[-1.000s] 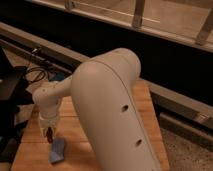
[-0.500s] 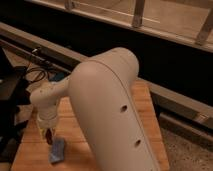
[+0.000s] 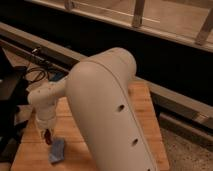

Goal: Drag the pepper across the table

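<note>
The arm's big white shell (image 3: 107, 115) fills the middle of the camera view. My gripper (image 3: 47, 134) hangs from the white wrist (image 3: 44, 107) and points down at the left part of the light-brown wooden table (image 3: 145, 115). It is shut on the pepper (image 3: 48, 137), which shows as a small dark red bit at its tip, held above the tabletop. Most of the pepper is hidden by the gripper.
A blue sponge (image 3: 57, 150) lies on the table just right of and in front of the gripper. Black cables (image 3: 37, 70) and a dark object (image 3: 12, 90) sit off the table's left side. A dark ledge and railing run behind the table.
The gripper with the red pepper at its tip has moved slightly to the left.
</note>
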Available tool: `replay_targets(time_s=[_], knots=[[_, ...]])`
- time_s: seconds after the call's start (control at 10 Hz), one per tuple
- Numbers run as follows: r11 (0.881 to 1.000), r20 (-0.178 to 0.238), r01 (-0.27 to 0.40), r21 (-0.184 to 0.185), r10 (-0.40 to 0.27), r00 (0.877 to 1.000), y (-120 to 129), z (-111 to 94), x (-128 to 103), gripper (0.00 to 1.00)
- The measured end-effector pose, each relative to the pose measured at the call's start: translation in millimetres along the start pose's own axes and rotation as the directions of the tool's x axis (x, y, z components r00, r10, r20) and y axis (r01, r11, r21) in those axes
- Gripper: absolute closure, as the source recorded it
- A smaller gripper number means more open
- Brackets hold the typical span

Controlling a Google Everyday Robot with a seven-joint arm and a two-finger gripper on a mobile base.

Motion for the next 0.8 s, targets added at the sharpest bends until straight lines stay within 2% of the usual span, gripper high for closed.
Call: replay_targets(time_s=[0.2, 0.5, 0.8], knots=[[0.999, 0.003, 0.039, -0.01, -0.039, 0.999, 15.8, 9.4, -15.4, 0.98], [0.995, 0.034, 0.068, -0.073, -0.066, 0.997, 12.9, 20.7, -31.2, 0.98], [0.984, 0.042, 0.138, -0.112, -0.134, 0.99, 21.6, 32.6, -38.6, 0.98]])
